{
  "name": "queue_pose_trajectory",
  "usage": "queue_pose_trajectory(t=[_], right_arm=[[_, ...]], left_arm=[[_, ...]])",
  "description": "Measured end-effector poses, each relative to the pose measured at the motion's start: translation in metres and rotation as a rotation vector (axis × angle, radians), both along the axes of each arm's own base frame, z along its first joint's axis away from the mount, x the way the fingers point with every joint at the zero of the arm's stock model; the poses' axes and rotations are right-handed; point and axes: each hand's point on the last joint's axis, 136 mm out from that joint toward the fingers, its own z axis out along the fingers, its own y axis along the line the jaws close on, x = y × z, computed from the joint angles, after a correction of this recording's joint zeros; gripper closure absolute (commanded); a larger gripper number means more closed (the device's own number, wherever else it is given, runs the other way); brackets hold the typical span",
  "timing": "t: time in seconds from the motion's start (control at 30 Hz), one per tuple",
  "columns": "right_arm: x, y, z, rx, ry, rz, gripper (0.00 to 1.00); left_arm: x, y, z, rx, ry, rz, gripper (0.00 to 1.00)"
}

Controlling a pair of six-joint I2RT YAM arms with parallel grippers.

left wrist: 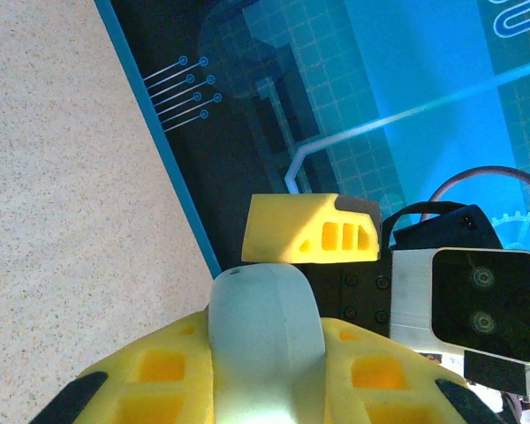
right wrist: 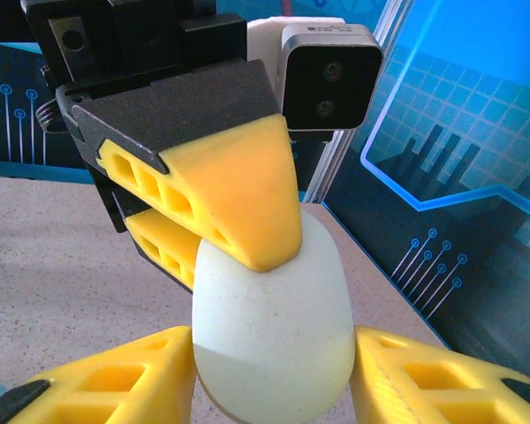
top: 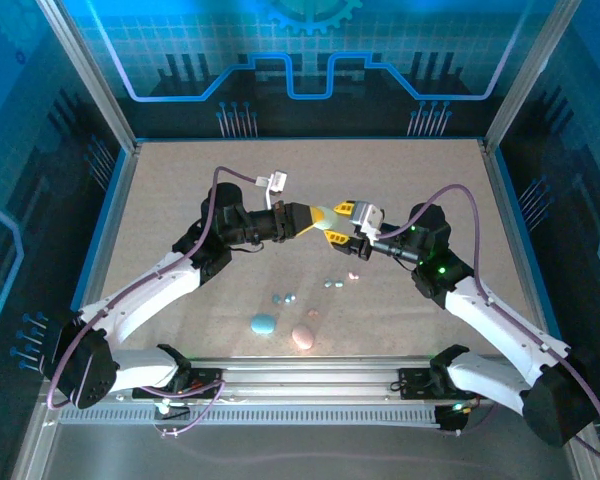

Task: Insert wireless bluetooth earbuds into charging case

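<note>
Speckled beige tabletop, circuit-patterned blue backdrop behind it, aluminium rail along its near edge.

Above the middle of the speckled beige table, the white-and-black left arm and right arm meet. The left gripper has its yellow fingers closed around a pale cream oval case, lifted off the surface. The right gripper has its fingers at that case's right end.

On the table nearer the bases lie tiny pebble-like earbuds: a light blue pair, to their right a teal-grey pair, one pink bud further right and another pink bud nearer. Nearest lie a light blue oval case and, to its right, a pink oval case, well apart from the grippers.
</note>
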Motion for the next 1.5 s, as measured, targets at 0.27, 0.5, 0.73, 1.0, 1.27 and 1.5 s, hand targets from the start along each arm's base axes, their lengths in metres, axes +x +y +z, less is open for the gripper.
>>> queue_pose_trajectory(t=[0.27, 0.5, 0.73, 1.0, 1.27, 1.5], right_arm=[[0.0, 0.0, 0.0, -0.002, 0.005, -0.002, 0.65], [-0.009, 0.006, 0.006, -0.02, 0.097, 0.078, 0.69], [-0.027, 0.014, 0.011, -0.029, 0.257, 0.235, 0.69], [-0.044, 0.015, 0.012, -0.033, 0.358, 0.339, 0.69], [-0.048, 0.016, 0.009, -0.034, 0.404, 0.366, 0.69], [-0.047, 0.017, 0.01, -0.03, 0.406, 0.364, 0.69]], left_arm=[[0.001, 0.001, 0.0, 0.001, -0.003, 0.002, 0.81], [-0.004, 0.002, -0.004, 0.061, -0.107, -0.02, 0.46], [-0.028, 0.017, 0.009, 0.161, -0.537, -0.043, 0.31], [-0.047, 0.025, -0.007, 0.283, -0.931, -0.095, 0.32], [-0.051, 0.023, 0.001, 0.278, -1.055, -0.113, 0.33], [-0.052, 0.017, -0.006, 0.271, -1.043, -0.143, 0.34]])
